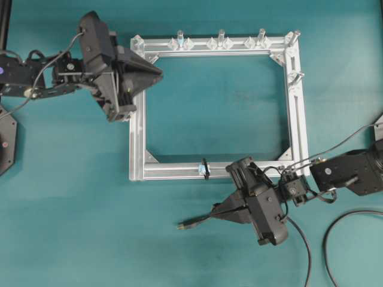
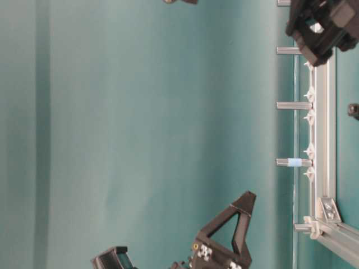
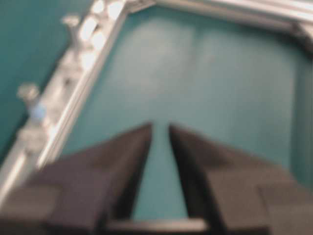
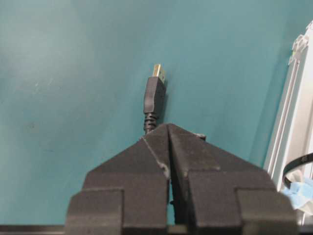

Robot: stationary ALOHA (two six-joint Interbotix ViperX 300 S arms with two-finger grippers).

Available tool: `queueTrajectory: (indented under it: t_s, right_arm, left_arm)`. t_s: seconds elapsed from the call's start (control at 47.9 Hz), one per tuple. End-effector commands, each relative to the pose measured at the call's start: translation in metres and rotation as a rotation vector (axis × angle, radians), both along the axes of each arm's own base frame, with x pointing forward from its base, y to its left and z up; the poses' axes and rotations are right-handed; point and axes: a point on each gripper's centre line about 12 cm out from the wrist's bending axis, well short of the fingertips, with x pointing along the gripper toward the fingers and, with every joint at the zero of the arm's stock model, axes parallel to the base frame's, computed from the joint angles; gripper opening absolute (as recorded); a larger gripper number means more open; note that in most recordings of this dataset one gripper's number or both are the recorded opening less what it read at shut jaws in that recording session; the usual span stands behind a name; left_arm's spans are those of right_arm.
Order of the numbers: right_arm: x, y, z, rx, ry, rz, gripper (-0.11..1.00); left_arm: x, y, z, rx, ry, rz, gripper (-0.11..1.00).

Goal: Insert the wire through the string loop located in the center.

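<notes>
The teal table (image 1: 72, 197) carries a square aluminium frame (image 1: 297, 113), with the tiny black loop (image 1: 205, 169) tied on the frame's near bar, about mid-length. The left end effector (image 1: 157, 73) hangs over the frame's far left corner, its jaws slightly apart with nothing between them. The right end effector (image 4: 168, 128) sits just outside the near bar, clamped on the wire (image 4: 154, 100) right behind the plug, which sticks out ahead of the fingertips toward open table.

By my reading the wire is grasped and the threading has not begun. The loop lies near the right end effector, off to its side, and the plug points away from it. The next move calls for swinging the plug round to face the loop and lining it up squarely.
</notes>
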Motion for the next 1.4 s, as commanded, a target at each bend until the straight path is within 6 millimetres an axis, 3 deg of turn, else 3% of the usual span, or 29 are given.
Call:
queueTrajectory:
  t_s: [0.0,0.063,0.209,0.251,0.773,1.086,1.378]
  right_arm:
    - [0.006,0.003,0.012,0.012,-0.043,0.003,0.01]
    - [0.006,0.003,0.011,0.01,-0.04,0.006,0.05]
    - [0.006,0.003,0.004,0.005,-0.022,0.004,0.42]
    - [0.006,0.003,0.001,0.003,-0.017,0.006,0.48]
    - [0.018,0.006,-0.014,0.003,0.001,0.002,0.44]
    - [0.015,0.006,-0.026,-0.002,0.033,0.0,0.43]
    - [0.014,0.005,-0.033,0.019,0.066,-0.018,0.12]
  left_arm:
    - [-0.002,-0.004,0.009,0.005,-0.018,-0.013,0.37]
    - [-0.004,-0.007,0.009,0.003,-0.012,-0.018,0.36]
    - [-0.01,-0.011,0.01,0.002,-0.011,-0.027,0.36]
    - [-0.011,-0.012,0.011,0.002,-0.012,-0.029,0.36]
    - [-0.019,-0.023,0.007,0.0,-0.003,-0.06,0.36]
    - [-0.02,-0.024,0.006,0.0,0.0,-0.061,0.36]
    - [-0.02,-0.025,0.006,0.0,0.0,-0.064,0.36]
